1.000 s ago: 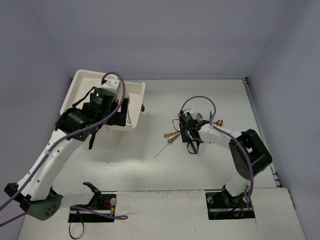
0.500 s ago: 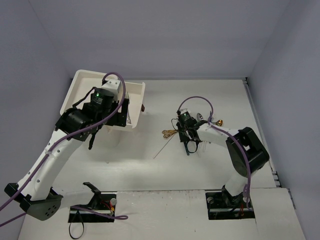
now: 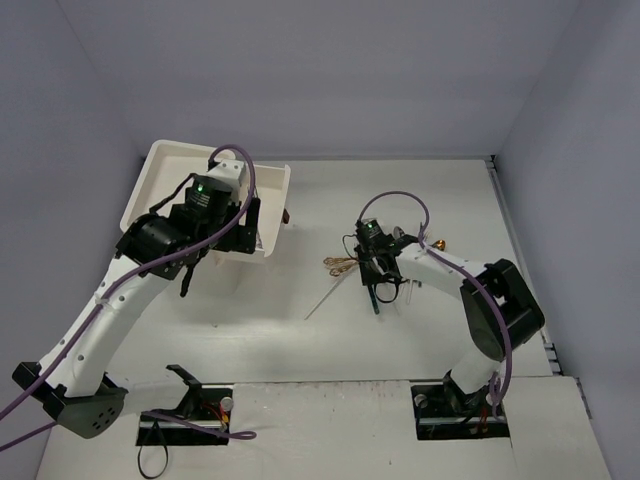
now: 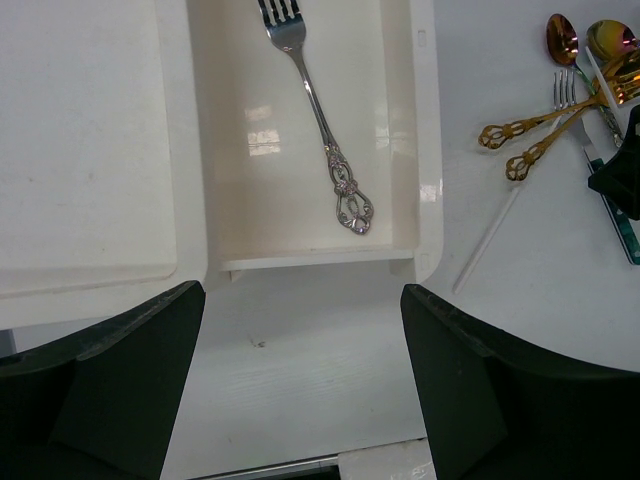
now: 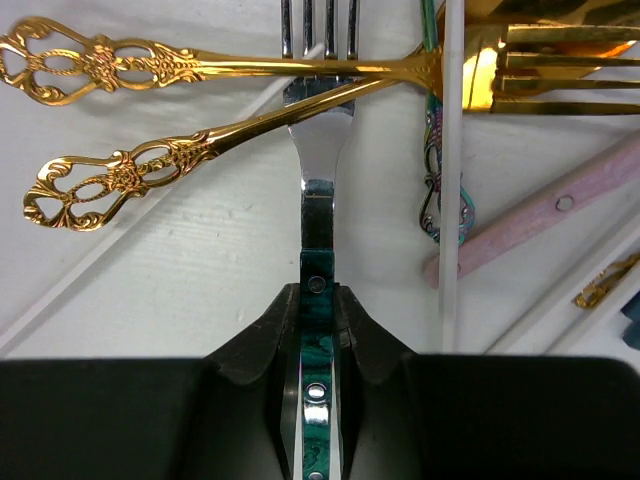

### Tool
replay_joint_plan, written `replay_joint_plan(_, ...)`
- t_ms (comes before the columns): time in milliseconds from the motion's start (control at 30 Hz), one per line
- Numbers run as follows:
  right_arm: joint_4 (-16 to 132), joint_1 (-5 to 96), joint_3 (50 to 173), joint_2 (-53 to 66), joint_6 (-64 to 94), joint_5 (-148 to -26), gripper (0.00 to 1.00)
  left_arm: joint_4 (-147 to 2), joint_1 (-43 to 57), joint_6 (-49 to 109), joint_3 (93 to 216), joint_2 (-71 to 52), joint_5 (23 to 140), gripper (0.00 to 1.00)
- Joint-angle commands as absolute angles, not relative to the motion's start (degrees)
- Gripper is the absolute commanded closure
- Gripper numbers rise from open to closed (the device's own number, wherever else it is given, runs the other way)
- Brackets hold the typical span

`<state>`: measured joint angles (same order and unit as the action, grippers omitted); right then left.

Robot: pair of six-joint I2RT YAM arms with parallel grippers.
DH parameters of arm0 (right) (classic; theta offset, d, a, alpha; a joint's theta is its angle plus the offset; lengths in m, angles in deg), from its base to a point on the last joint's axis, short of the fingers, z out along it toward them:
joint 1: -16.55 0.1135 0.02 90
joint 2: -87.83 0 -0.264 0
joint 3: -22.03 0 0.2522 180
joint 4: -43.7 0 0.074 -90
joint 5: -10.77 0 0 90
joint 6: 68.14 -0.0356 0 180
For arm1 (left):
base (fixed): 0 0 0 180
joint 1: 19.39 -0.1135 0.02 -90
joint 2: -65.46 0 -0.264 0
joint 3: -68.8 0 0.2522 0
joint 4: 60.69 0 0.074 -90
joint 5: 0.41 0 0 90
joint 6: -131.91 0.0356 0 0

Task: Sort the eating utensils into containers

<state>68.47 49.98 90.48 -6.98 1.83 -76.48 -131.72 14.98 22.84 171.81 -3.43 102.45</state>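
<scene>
My right gripper (image 5: 318, 300) is shut on the green handle of a silver fork (image 5: 318, 190), whose tines lie under two gold utensils (image 5: 200, 65) crossing the table. In the top view this right gripper (image 3: 372, 280) sits low on the pile of eating utensils (image 3: 345, 265). My left gripper (image 4: 300, 390) hangs open and empty over the table, just in front of a white drawer (image 4: 400, 150). An ornate silver fork (image 4: 320, 110) lies in that drawer. From above, the left gripper (image 3: 222, 245) is at the drawer's near end.
A clear-white chopstick (image 5: 452, 150), a pink utensil handle and an iridescent teal handle (image 5: 440, 190) lie right of the held fork. The white cabinet top (image 3: 170, 180) is at the back left. A copper spoon (image 4: 560, 38) lies beyond the gold utensils.
The right gripper's jaws have closed onto the green fork handle, and the gripper shifted a little. The left arm has barely moved.
</scene>
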Motion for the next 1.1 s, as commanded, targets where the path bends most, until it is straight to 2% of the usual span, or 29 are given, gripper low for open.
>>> replay_joint_plan(0,73.76,50.3,93.1,-0.81,-1.0,-78.66,1.0,-130.17,14.62,21.52,174.4,-3.76,101.87,0.23)
replay_joint_plan(367,79.35,50.87,90.03,4.09,-4.25,-82.24,1.0,-130.09,14.62,21.85,175.63,-4.29,102.41,0.23)
replay_joint_plan(667,79.35,51.01,94.09,5.39,-3.19,-83.85,1.0,-129.96,14.62,22.05,176.16,-5.38,102.51,0.23)
replay_joint_plan(1067,78.91,50.91,98.87,2.73,-4.88,-74.82,1.0,-129.99,14.62,21.96,175.82,-5.64,103.49,0.23)
